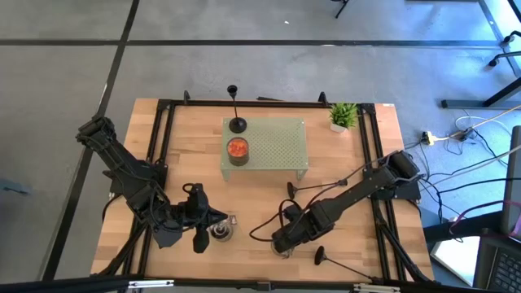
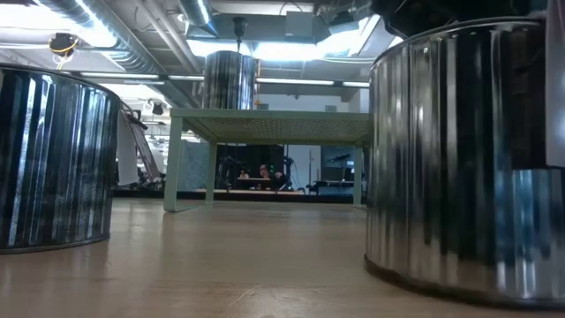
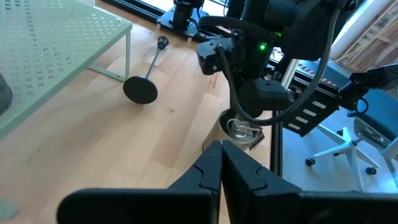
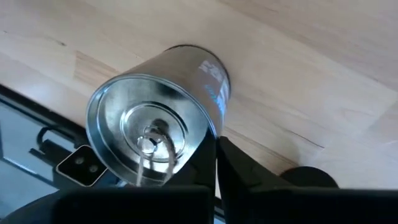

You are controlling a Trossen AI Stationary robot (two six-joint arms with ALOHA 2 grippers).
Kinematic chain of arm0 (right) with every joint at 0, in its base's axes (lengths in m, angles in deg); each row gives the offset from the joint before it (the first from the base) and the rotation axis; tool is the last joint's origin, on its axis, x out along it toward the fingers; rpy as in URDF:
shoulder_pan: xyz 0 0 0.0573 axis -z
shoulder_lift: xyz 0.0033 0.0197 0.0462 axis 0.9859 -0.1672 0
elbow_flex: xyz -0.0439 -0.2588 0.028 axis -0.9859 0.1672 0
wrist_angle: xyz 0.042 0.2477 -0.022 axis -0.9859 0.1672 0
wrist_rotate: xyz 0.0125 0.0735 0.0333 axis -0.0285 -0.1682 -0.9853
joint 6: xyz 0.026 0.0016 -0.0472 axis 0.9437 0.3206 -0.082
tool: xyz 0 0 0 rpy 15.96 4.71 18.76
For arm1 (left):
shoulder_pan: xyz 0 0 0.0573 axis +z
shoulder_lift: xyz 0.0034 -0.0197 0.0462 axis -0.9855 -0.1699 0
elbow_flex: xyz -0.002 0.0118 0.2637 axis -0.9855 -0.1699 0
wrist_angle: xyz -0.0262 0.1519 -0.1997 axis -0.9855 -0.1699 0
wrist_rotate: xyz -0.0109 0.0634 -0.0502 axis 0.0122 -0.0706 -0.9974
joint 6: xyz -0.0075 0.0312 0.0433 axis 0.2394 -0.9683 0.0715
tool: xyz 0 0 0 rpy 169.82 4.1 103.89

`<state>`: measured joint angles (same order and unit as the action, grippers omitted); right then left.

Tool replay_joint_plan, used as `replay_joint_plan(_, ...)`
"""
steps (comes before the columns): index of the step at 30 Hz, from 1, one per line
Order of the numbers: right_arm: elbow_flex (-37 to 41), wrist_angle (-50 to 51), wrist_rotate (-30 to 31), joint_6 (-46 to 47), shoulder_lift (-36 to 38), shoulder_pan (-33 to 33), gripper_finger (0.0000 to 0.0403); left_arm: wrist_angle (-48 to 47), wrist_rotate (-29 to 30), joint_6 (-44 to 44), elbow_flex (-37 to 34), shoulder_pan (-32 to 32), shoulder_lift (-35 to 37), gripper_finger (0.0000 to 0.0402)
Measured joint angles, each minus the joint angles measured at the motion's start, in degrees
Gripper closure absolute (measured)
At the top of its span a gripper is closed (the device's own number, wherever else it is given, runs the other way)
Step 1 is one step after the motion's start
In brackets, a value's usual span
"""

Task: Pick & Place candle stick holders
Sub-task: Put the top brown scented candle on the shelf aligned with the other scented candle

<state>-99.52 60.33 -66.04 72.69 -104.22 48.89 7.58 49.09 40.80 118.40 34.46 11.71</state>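
Candle holders are spread over the wooden table (image 1: 187, 163): one stands upright (image 1: 236, 122) on the far left corner of the pale green perforated stand (image 1: 277, 146), beside an orange tin (image 1: 237, 149); one lies on its side (image 1: 303, 191) on the table in front of the stand; a third lies (image 1: 330, 260) near the front edge. The right gripper (image 1: 281, 244) hangs low over a silver tin (image 4: 155, 134) at the front, fingers clenched on its thin rim. The left gripper (image 1: 199, 240) sits by another silver tin (image 1: 221, 232), fingers clenched too and empty.
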Motion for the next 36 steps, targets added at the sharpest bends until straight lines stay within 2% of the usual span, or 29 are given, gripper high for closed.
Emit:
replay_joint_plan(8, -4.25, 6.77, 0.1, -0.94, 0.39, 0.86, 0.0401, -0.02, 0.07, -0.11, 0.0, 0.0, 0.0, 0.04)
replay_joint_plan(19, -17.1, 19.32, 1.93, -6.62, 0.72, 4.19, 0.0402, -0.02, 0.0, -0.65, 0.0, 0.0, 0.0, 0.04)
replay_joint_plan(31, -32.3, 38.1, 3.69, -17.22, 0.75, 12.87, 0.0403, -0.11, -0.11, -1.55, 0.0, 0.0, 0.0, 0.04)
replay_joint_plan(36, -34.85, 38.34, 4.79, -22.91, 0.81, 17.62, 0.0403, -0.28, -0.1, -1.55, 0.0, -0.01, 0.02, 0.04)
